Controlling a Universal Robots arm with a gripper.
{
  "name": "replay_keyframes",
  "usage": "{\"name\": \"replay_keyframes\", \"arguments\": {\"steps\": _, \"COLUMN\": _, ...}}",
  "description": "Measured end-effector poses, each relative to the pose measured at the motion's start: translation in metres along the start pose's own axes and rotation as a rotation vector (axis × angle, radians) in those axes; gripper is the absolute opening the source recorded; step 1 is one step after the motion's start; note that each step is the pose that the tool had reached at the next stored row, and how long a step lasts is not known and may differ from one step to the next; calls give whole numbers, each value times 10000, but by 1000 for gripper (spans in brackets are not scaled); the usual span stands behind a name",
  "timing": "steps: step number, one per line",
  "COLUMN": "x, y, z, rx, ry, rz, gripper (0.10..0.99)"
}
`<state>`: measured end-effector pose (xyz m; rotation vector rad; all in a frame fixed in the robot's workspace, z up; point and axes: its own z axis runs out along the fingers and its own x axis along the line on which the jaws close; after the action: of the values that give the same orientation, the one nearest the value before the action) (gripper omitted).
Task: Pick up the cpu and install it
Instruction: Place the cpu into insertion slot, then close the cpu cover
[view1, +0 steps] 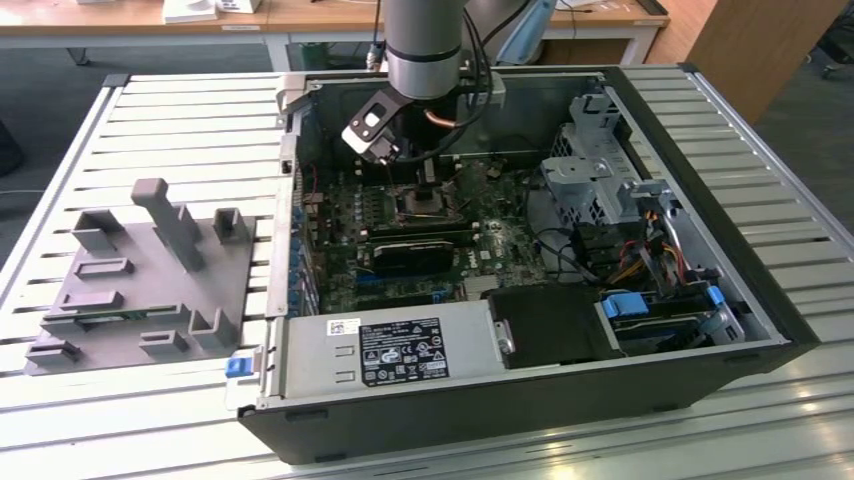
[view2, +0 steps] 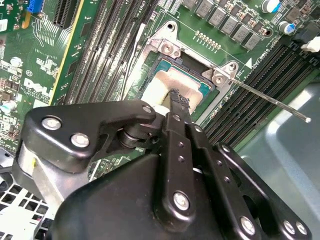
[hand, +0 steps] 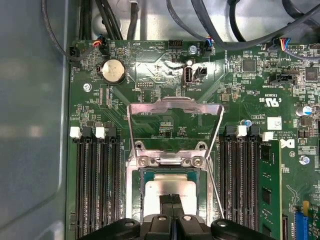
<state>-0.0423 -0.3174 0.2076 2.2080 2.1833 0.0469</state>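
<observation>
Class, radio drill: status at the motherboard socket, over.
Black claw shut, over the silvery flat square cpu. Cpu lies in open metal socket frame, plate raised. Nothing in the way.

The cpu (view2: 167, 81) is seen as a small flat square chip — a silvery, matte metal top plate edged by a thin greenish rim. It is laid flat and squarely within the socket (view2: 163, 47) on the green motherboard (hand: 150, 75), with the socket's hinged frame (hand: 175, 103) lifted clear of it. In the first wrist view one edge of the plate is covered by the pincer (hand: 170, 200) — whether it is touched cannot be told.
</observation>
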Motion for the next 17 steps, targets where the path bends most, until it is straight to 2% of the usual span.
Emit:
{"name": "replay_keyframes", "arguments": {"steps": 5, "x": 0, "y": -2, "z": -3, "rx": -1, "ry": -38, "rz": 0, "gripper": 106}}
{"name": "replay_keyframes", "arguments": {"steps": 17, "x": 1, "y": -1, "z": -47, "rx": -2, "ry": -47, "rz": -1, "gripper": 106}}
